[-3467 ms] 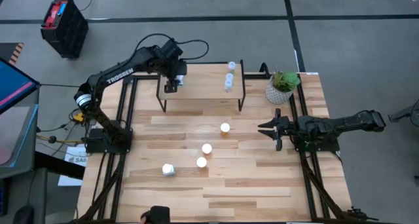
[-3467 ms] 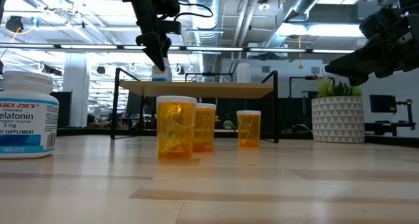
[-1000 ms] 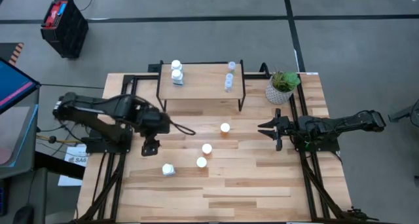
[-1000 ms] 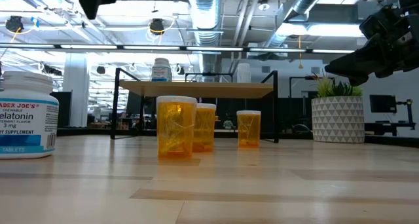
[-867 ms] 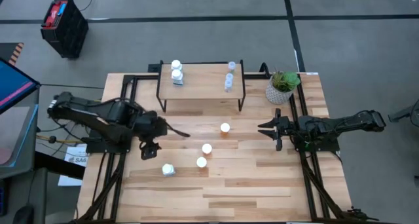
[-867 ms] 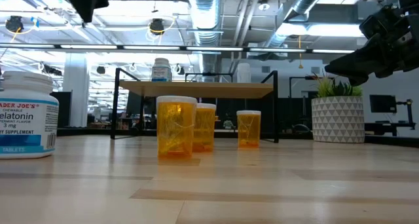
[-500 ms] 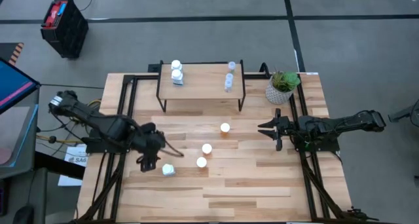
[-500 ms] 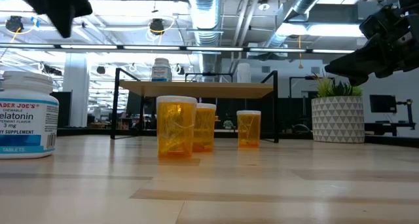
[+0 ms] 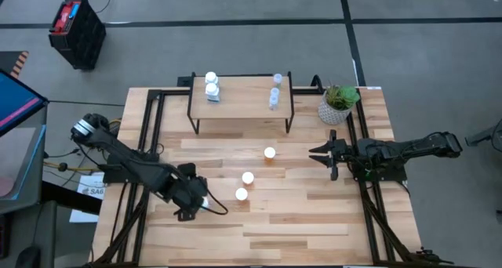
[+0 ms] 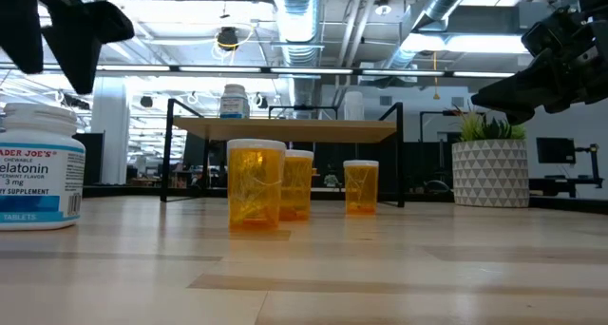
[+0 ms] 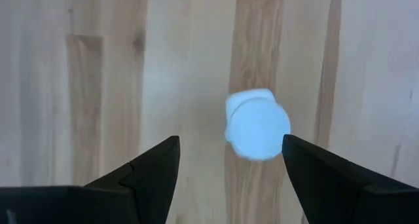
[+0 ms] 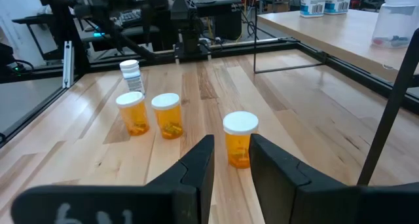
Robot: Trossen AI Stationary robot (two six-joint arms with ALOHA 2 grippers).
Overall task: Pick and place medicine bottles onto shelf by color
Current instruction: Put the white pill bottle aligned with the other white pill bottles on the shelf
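Observation:
A white bottle with blue marks (image 10: pixel 36 163) stands upright on its base on the table; from above its cap (image 11: pixel 257 124) shows between my left fingers. My left gripper (image 11: pixel 229 155) hovers over it (image 9: pixel 205 203), open, touching nothing. Three orange bottles (image 9: pixel 248 177) stand mid-table. On the shelf (image 9: pixel 241 111), two white bottles (image 9: pixel 211 85) stand at its left end and clear bottles (image 9: pixel 274 95) at its right. My right gripper (image 9: pixel 320 154) waits open near the table's right side, empty.
A potted green plant (image 9: pixel 338 102) stands at the far right beside the shelf. The orange bottles (image 12: pixel 166 114) lie between my two grippers. Bare wood (image 9: pixel 298 229) stretches along the table's near side.
My left gripper has travelled from over the shelf's left end toward the table's near edge and a little down, and now stands over the white bottle on the table. Its fingers stay open. No bottle has moved.

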